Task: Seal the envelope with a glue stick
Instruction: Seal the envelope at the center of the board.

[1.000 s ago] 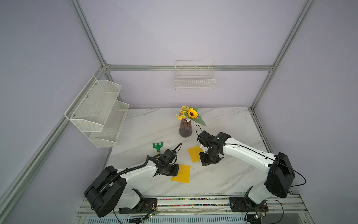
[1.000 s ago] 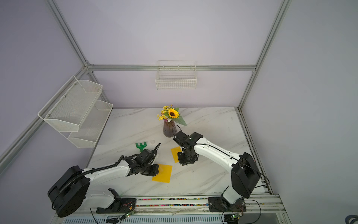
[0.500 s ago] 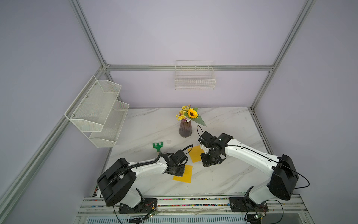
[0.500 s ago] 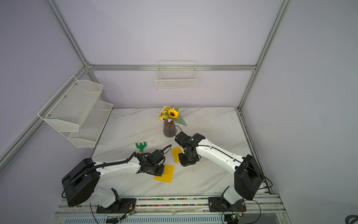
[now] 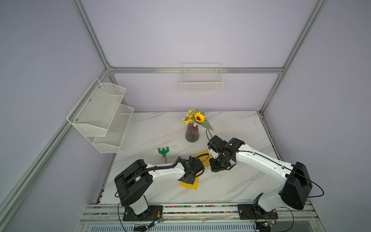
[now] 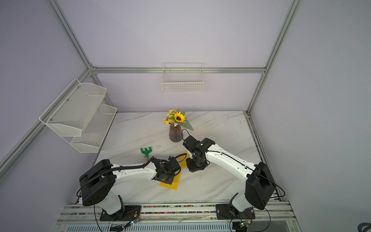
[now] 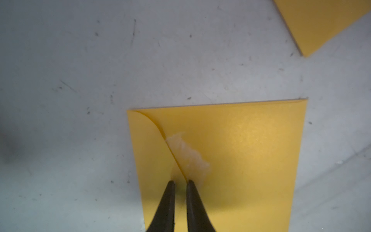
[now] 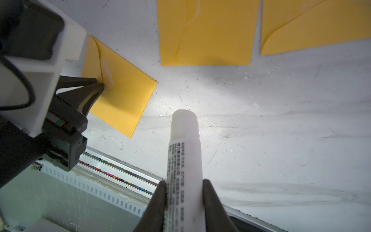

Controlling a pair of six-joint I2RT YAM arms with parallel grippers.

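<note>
Most seemed done: flap (image 7: 149,154) glued down on your envelope (image 7: 245,172), left tool (image 7: 180,181) slightly apart on it, right tool (image 8: 184,181) clamped on the glue stick (image 8: 184,140)

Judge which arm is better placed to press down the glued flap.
Left. The left end effector sits at the flap seam of the yellow paper envelope, beside the glue smear. The right end effector holds the white plastic glue stick clear of it.

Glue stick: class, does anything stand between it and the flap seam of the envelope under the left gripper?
Only bare table lies between the glue stick and that envelope. But the left gripper has its tips on the flap seam beside the glue smear, covering that part.
</note>
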